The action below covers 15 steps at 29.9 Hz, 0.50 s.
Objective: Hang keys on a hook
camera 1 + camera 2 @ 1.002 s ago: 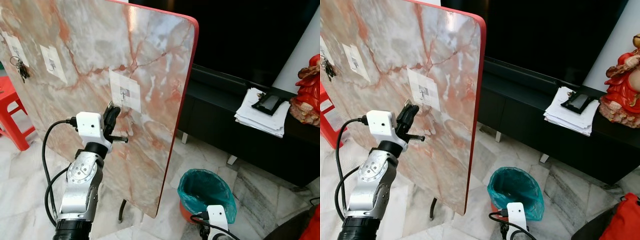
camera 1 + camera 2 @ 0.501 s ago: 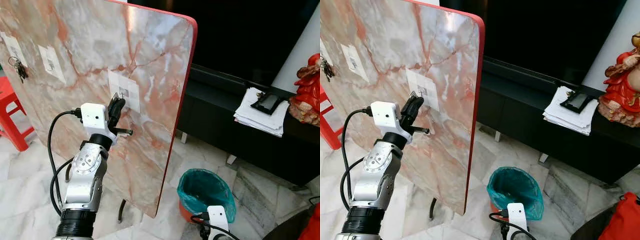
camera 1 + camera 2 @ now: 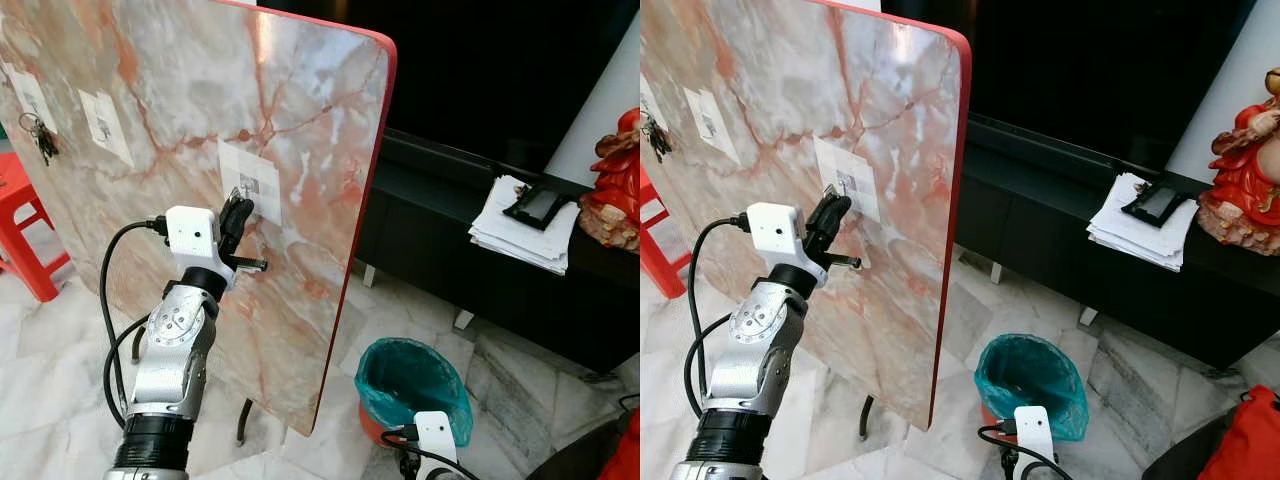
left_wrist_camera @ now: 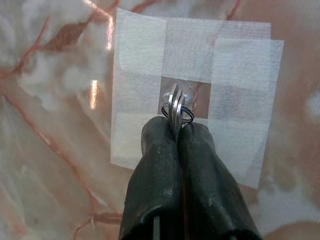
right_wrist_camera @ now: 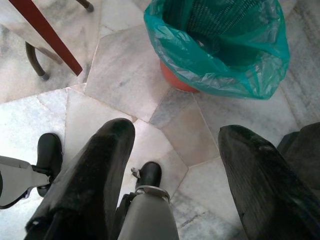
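A tilted marble board [image 3: 200, 120] carries white tape patches, each with a small clear hook. My left gripper [image 3: 237, 207] is raised against the right-hand patch [image 3: 251, 181]. In the left wrist view its fingers [image 4: 160, 150] are shut on a bunch of keys [image 4: 174, 104]. The key ring [image 4: 187, 115] sits right at the clear hook [image 4: 183, 94]; whether it is over the hook I cannot tell. My right gripper [image 5: 177, 132] hangs low over the floor, open and holding nothing.
Another bunch of keys [image 3: 41, 136] hangs on the far-left hook, beside a bare patch [image 3: 103, 125]. A red stool [image 3: 22, 215] stands at left. A green-lined bin [image 3: 410, 385] sits on the floor. Papers [image 3: 520, 228] and a red figurine [image 3: 615, 180] rest on the black cabinet.
My left gripper has risen with the keys and moved in toward the right-hand patch. Over the last half second it has barely shifted. The right arm stays hanging.
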{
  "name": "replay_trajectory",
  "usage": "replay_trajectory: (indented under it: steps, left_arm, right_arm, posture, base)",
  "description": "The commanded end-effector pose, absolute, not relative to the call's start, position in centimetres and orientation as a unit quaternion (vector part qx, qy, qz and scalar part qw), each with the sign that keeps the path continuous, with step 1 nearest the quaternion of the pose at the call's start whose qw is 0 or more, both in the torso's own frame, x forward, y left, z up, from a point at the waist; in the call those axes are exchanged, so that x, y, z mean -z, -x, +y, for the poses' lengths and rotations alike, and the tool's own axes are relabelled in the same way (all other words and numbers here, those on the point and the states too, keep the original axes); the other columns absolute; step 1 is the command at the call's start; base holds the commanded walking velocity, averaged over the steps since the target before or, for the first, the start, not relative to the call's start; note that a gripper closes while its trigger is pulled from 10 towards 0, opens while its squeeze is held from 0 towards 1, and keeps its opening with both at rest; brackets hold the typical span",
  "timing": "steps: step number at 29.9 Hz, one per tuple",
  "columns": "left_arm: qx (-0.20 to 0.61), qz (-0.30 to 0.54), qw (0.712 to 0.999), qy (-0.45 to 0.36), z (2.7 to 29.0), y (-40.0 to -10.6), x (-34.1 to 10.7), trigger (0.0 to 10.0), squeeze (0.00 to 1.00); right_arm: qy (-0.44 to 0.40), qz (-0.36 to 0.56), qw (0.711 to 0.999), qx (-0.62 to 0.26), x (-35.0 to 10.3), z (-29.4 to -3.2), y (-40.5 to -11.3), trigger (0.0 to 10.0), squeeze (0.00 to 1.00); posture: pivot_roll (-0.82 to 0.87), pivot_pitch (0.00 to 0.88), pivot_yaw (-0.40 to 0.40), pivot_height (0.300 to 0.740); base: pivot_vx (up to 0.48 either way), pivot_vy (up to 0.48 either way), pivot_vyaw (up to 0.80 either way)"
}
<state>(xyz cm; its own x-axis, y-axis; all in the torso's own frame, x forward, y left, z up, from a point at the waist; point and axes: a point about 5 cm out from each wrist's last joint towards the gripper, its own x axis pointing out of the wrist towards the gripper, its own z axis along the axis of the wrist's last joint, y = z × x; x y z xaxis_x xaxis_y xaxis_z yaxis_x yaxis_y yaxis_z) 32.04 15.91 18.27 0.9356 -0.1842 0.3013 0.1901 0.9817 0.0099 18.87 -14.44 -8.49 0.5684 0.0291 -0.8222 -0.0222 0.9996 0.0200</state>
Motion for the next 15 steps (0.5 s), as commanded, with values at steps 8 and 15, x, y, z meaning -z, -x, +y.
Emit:
replay_trajectory:
  steps: [8, 15]
  left_arm:
    - [0.114, -0.141, 0.983, 0.011, 15.20, -32.31, -18.21, 10.0, 0.00]
    - [0.124, -0.128, 0.984, 0.009, 15.05, -32.09, -17.78, 10.0, 0.00]
  right_arm:
    - [-0.002, 0.472, 0.882, -0.012, 8.68, -14.75, -18.50, 10.0, 0.00]
    - [-0.004, 0.472, 0.881, -0.012, 8.69, -14.70, -18.49, 10.0, 0.00]
  posture:
    - [0.05, 0.000, -0.097, 0.740]
    - [0.05, 0.000, -0.096, 0.740]
  base:
    - [0.000, 0.000, 0.00]
    - [0.000, 0.000, 0.00]
